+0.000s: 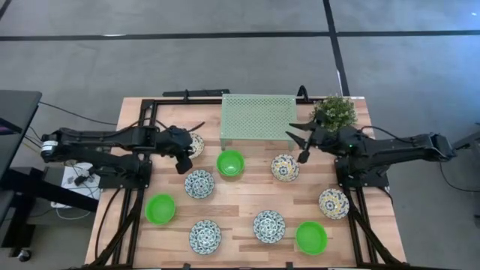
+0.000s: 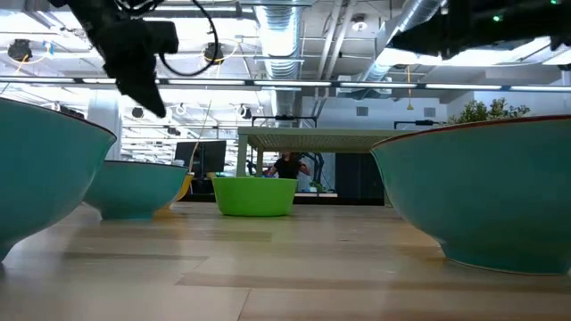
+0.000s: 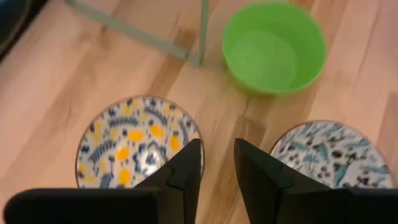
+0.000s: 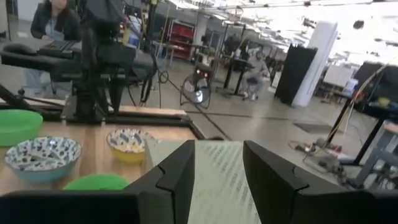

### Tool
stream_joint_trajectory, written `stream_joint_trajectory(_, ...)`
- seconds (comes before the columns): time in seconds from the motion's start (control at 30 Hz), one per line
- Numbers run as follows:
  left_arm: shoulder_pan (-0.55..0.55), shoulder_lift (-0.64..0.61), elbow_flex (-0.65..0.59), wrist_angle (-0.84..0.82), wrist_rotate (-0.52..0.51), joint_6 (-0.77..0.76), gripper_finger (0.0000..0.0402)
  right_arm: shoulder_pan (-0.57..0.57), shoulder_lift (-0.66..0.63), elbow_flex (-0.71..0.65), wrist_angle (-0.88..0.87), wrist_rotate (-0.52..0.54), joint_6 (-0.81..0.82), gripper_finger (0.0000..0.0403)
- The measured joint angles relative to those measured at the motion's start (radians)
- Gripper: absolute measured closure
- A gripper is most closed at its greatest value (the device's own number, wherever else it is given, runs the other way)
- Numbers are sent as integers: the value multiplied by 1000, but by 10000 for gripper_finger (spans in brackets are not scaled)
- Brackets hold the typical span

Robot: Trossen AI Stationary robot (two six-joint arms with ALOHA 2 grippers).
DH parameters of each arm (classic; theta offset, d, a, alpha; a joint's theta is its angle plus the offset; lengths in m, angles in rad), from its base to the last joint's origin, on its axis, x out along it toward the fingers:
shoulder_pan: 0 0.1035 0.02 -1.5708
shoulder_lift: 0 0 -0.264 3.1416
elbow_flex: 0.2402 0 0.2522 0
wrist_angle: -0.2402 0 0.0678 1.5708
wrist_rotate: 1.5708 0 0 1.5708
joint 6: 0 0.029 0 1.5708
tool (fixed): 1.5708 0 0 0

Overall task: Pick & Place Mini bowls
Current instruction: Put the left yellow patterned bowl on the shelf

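Nine mini bowls stand upright on the wooden table. Three are green: one in front of the rack (image 1: 231, 163), one at the left (image 1: 160, 209), one near the right front (image 1: 311, 237). The patterned ones include a yellow-blue bowl (image 1: 195, 144) (image 3: 137, 146), a blue one (image 1: 199, 184) (image 3: 333, 155) and one right of centre (image 1: 285, 167). My left gripper (image 1: 182, 161) (image 3: 217, 165) is open and hovers between the yellow-blue and the blue bowl, pointing down. My right gripper (image 1: 304, 154) (image 4: 219, 165) is open, raised beside the rack's right end, above the bowl right of centre.
The pale-green mesh rack (image 1: 259, 116) stands at the far middle of the table, and the potted plant (image 1: 334, 111) is to its right. Three more patterned bowls sit along the near side (image 1: 205, 236) (image 1: 268, 226) (image 1: 334, 203). People sit in the room beyond.
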Motion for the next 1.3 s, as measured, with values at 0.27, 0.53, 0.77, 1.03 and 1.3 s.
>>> stream_joint_trajectory(0.27,-45,133,0,1,2,39,245,11,127,40,18,0,30,272)
stream_joint_trajectory(0.53,-43,273,0,9,-59,7,227,19,266,81,8,0,131,242)
stream_joint_trajectory(0.77,5,335,0,15,-113,10,229,33,397,127,6,1,216,179)
stream_joint_trajectory(1.03,75,378,0,15,-114,77,238,85,464,148,-28,2,341,175)
stream_joint_trajectory(1.3,79,392,-6,34,-113,127,295,149,458,148,-16,3,394,192)
